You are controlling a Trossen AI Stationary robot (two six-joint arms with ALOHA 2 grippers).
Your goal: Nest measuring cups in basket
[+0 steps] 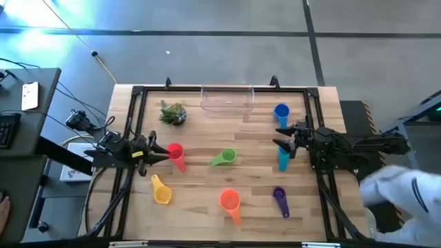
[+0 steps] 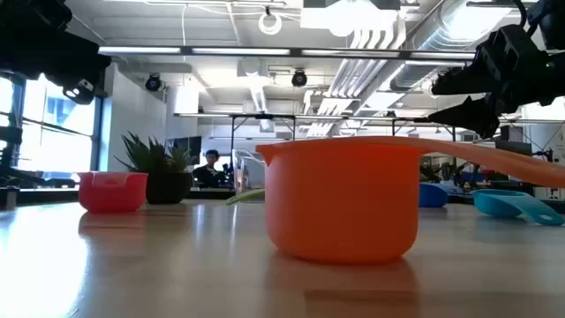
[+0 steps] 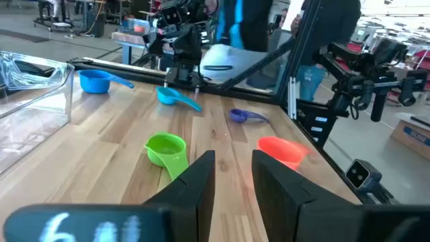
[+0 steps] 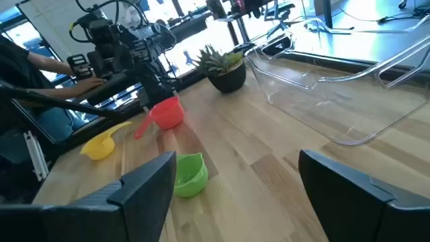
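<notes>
The measuring cups lie scattered on the wooden table, each resting on its base: red (image 1: 175,153), green (image 1: 224,158), yellow (image 1: 160,191), orange (image 1: 230,202), purple (image 1: 279,200), teal (image 1: 283,158) and blue (image 1: 281,111). The clear basket (image 1: 227,98) stands at the far edge with nothing in it. My left gripper (image 1: 164,153) hovers just left of the red cup, fingers (image 3: 201,181) a narrow gap apart and holding nothing. My right gripper (image 1: 281,138) hangs wide open (image 4: 235,195) above the table between the blue and teal cups. In the left wrist view the red cup is hidden.
A small spiky plant in a dark pot (image 1: 173,113) stands left of the basket. A black frame (image 1: 138,89) runs round the table's edges. A person in a white sleeve (image 1: 406,189) is beyond the table's right side.
</notes>
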